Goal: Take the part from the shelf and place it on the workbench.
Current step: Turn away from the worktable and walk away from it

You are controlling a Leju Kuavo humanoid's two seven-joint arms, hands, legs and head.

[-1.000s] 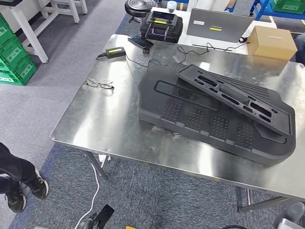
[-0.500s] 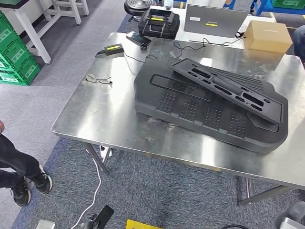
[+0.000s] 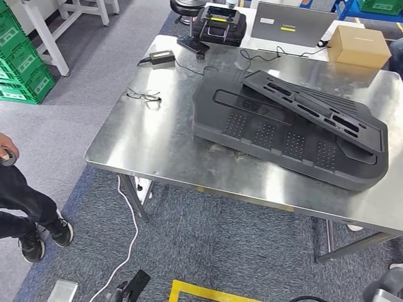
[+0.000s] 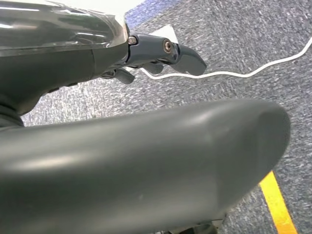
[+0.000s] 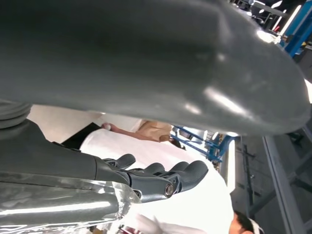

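Whole head view has slid since the earlier frames: camera moved, table now sits further right and up, nothing on it rearranged. A yellow floor line (image 3: 209,290) has come into view at the lower edge, and a person's dark-trousered legs (image 3: 26,211) show more at the left.

The steel workbench (image 3: 157,145) carries the big black moulded part (image 3: 266,135), lying flat toward the right side, with a flatter slotted black panel (image 3: 313,113) propped slantwise across its top. Part is on the bench, well apart from both hands, which hang low by the floor.

Left hand (image 4: 162,51): thumb and dark fingers stretched out straight over grey carpet and a white cable (image 4: 235,73), holding nothing. Right hand (image 5: 158,178): fingers lying side by side, lightly bent, nothing in them; a person in a white top (image 5: 176,195) behind it.

Smaller stuff on the bench: power adapter, glasses. Behind it: cardboard box (image 3: 359,45), black case (image 3: 221,25). Right table end cut off by the frame. Green crates (image 3: 19,63) far left.
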